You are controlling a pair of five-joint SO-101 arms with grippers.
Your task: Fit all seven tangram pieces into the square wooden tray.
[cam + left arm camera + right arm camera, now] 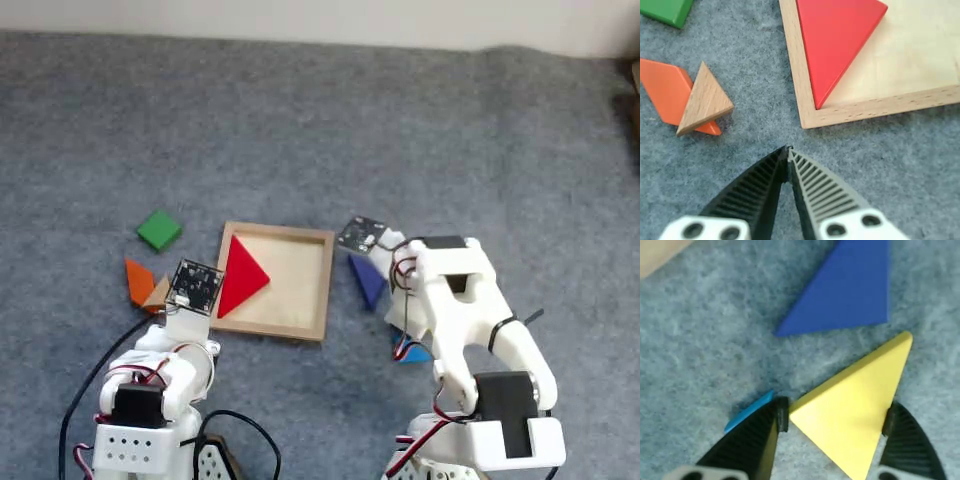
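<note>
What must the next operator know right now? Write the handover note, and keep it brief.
Left gripper: shut, empty, over the carpet near a corner of the tray.
Right gripper: closing on the yellow triangle, right of the tray.
Done: the red triangle lies in the tray.
Left: six pieces. The green square, orange parallelogram and wooden triangle (overlapping the orange one) are left of the tray. The dark blue triangle and light blue piece are right of it. The sixth is the yellow triangle.

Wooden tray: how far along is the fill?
Done: the red triangle lies in the tray. In progress: the right gripper is closing its jaws on the yellow triangle; the left gripper is shut, empty. Left on the carpet: green square, orange parallelogram, wooden triangle, dark blue triangle, light blue piece.
</note>
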